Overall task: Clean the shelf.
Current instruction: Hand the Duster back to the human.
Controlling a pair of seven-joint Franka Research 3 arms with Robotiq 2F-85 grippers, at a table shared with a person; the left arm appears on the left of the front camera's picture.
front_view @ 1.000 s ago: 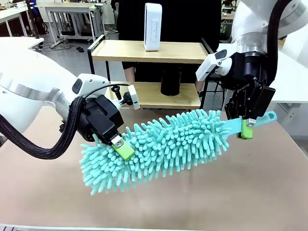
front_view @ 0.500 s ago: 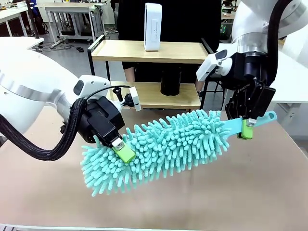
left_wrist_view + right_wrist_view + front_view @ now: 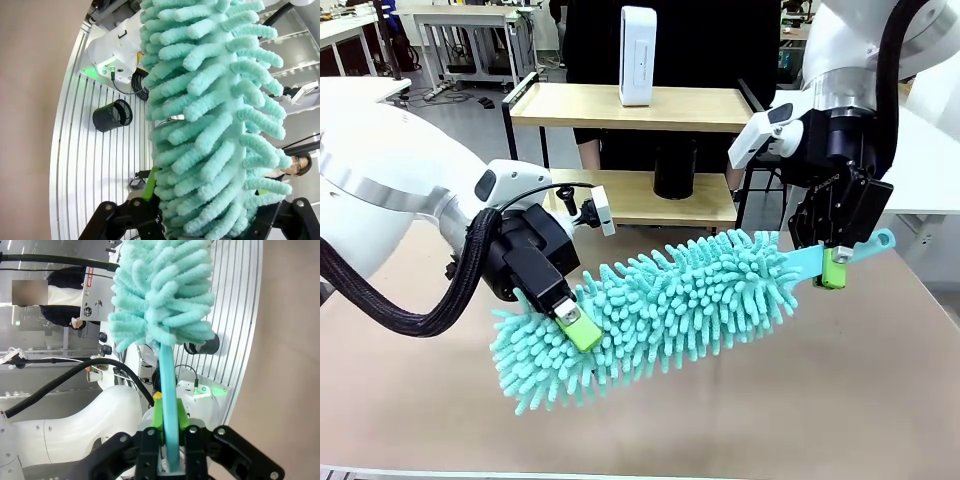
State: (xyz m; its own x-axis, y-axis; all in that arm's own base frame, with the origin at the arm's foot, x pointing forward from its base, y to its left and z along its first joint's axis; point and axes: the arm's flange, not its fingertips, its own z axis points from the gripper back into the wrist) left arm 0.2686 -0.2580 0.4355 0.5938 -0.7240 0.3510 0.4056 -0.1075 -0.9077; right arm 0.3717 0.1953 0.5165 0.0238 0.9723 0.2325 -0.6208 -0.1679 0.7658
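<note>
A teal fluffy duster (image 3: 670,300) hangs slantwise above the beige tabletop (image 3: 820,400), between both arms. My right gripper (image 3: 832,268) is shut on its flat teal handle (image 3: 865,245); the handle (image 3: 167,405) runs up between the green pads in the right wrist view. My left gripper (image 3: 568,318) has its fingers wide apart around the lower left end of the fluffy head, which fills the space between its fingers as the duster (image 3: 215,125) in the left wrist view. The shelf (image 3: 580,105) stands behind the duster at the table's far side, two wooden boards in a black frame.
A white upright box (image 3: 637,55) stands on the shelf's top board and a black cylinder (image 3: 674,168) on the lower board. A person in black (image 3: 720,40) stands behind the shelf. White tables stand farther off at left and right.
My left gripper has shifted slightly right and down. The right gripper and handle have stayed put.
</note>
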